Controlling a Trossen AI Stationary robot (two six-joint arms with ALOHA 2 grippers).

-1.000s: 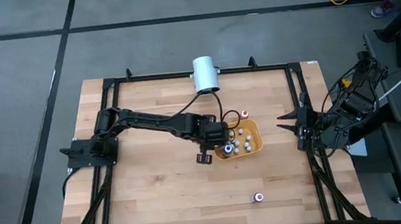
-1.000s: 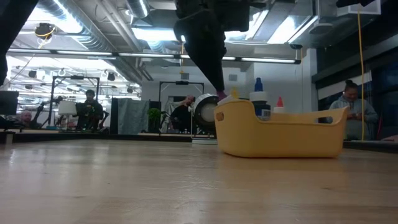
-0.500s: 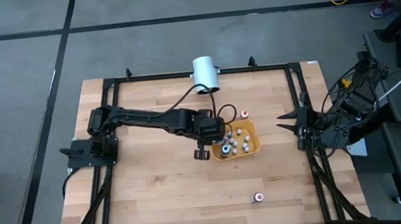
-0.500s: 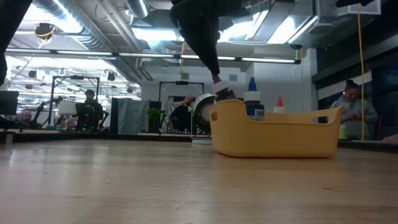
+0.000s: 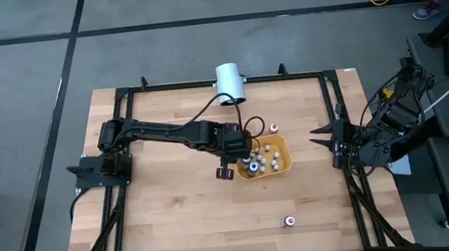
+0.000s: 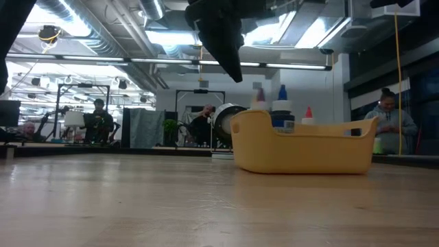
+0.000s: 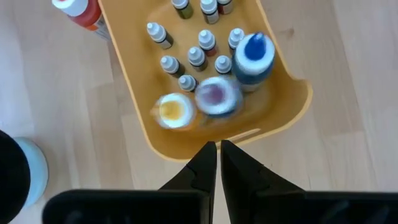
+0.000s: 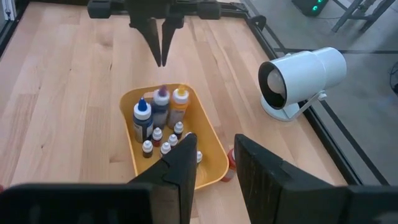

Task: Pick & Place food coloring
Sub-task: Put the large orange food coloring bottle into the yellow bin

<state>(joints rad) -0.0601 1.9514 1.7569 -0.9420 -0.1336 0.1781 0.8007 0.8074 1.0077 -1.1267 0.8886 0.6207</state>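
Pale wooden boards form the table (image 5: 184, 213), framed by dark rails. Near its middle sits a yellow tray (image 5: 283, 168) holding the food coloring (image 7: 198, 57), small capped bottles standing together inside it; two bottles stand on the bare wood, one just beside the tray (image 5: 274, 127) and one well apart (image 5: 289, 220). The left gripper (image 7: 217, 152) hangs above the tray's rim, fingers pressed together and empty. The right gripper (image 8: 213, 155) waits at the table's right edge, fingers apart, holding nothing. A white cylinder (image 5: 230, 81) stands at the far edge.
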